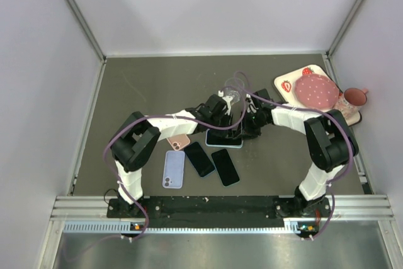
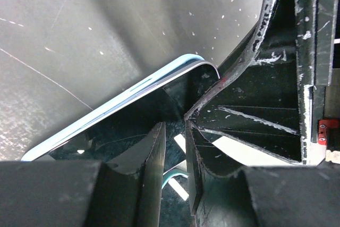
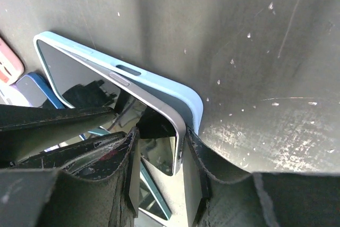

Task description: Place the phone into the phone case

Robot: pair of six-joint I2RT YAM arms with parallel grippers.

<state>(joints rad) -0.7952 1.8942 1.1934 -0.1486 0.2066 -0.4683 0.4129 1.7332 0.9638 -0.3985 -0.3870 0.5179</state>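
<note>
At the table's (image 1: 157,80) middle the phone (image 3: 79,78) is lodged in the case (image 3: 159,81), one corner raised. That corner is straddled by the right hand (image 3: 159,136), fingers apart; the left hand (image 2: 175,131), narrowly parted, is held over the screen.

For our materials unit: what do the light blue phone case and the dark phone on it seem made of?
Phone case: probably soft silicone or plastic; matte, even blue, rounded edges. Phone: glossy glass front, mirroring reflections; its grey side band looks like metal, possibly painted plastic.
</note>
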